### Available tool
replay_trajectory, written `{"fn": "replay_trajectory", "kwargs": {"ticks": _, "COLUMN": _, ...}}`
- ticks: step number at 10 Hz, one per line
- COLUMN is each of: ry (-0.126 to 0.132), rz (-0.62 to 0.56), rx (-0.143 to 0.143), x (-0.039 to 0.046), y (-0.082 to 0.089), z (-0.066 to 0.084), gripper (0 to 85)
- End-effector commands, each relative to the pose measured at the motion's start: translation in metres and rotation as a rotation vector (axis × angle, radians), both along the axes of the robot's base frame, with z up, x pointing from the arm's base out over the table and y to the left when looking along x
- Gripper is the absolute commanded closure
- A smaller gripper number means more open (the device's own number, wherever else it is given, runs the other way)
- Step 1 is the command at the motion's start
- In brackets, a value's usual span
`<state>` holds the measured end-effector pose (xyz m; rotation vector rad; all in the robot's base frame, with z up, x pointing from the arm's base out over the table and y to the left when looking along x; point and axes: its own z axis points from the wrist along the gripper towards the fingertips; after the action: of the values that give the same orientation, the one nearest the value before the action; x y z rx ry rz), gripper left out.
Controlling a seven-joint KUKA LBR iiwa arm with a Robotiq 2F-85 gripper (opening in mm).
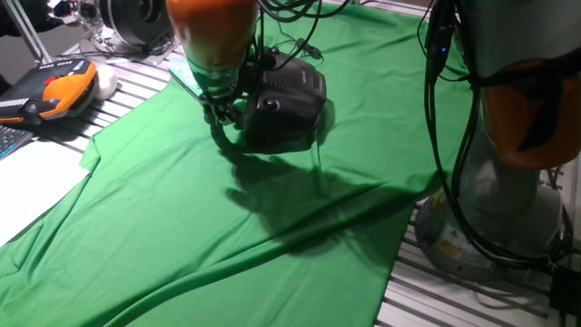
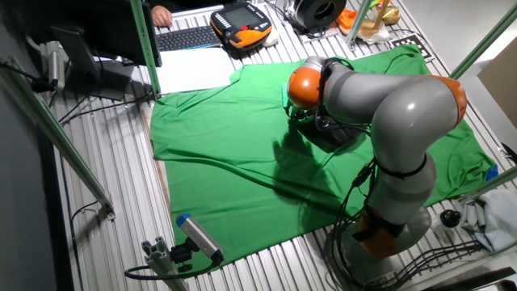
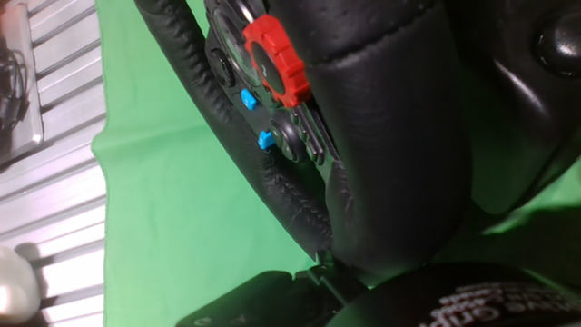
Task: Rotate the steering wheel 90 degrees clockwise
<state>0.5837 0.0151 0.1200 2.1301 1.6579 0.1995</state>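
The black steering wheel [image 1: 289, 102] stands on its bulky black base on the green cloth [image 1: 227, 245], at the back middle. My gripper [image 1: 221, 118] is at the wheel's left rim, and its fingers appear closed on the rim. In the hand view the padded rim and spoke [image 3: 381, 145] fill the frame, with a red dial [image 3: 272, 59] and small blue buttons on the hub. A dark finger [image 3: 263, 304] shows at the bottom edge. In the other fixed view the arm hides most of the wheel [image 2: 338, 134].
An orange teach pendant [image 1: 59, 91] and white paper [image 1: 27, 186] lie at the left. A black-and-silver ring device [image 1: 136, 18] stands at the back. The arm's base [image 1: 495, 213] and cables are at the right. A keyboard [image 2: 186, 37] lies beyond the cloth.
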Motion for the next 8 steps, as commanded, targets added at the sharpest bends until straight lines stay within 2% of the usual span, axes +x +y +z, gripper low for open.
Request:
{"fn": "replay_trajectory", "kwargs": {"ticks": 1, "ry": -0.004, "rz": -0.005, "rx": -0.003, "x": 0.0009, "y": -0.0006, "z": -0.0009, "gripper": 68.0}}
{"fn": "replay_trajectory", "kwargs": {"ticks": 5, "ry": -0.016, "rz": -0.008, "rx": -0.009, "x": 0.0033, "y": -0.002, "z": -0.0027, "gripper": 68.0}}
{"fn": "replay_trajectory", "kwargs": {"ticks": 8, "ry": -0.012, "rz": -0.005, "rx": -0.005, "x": 0.0032, "y": -0.0019, "z": -0.002, "gripper": 68.0}}
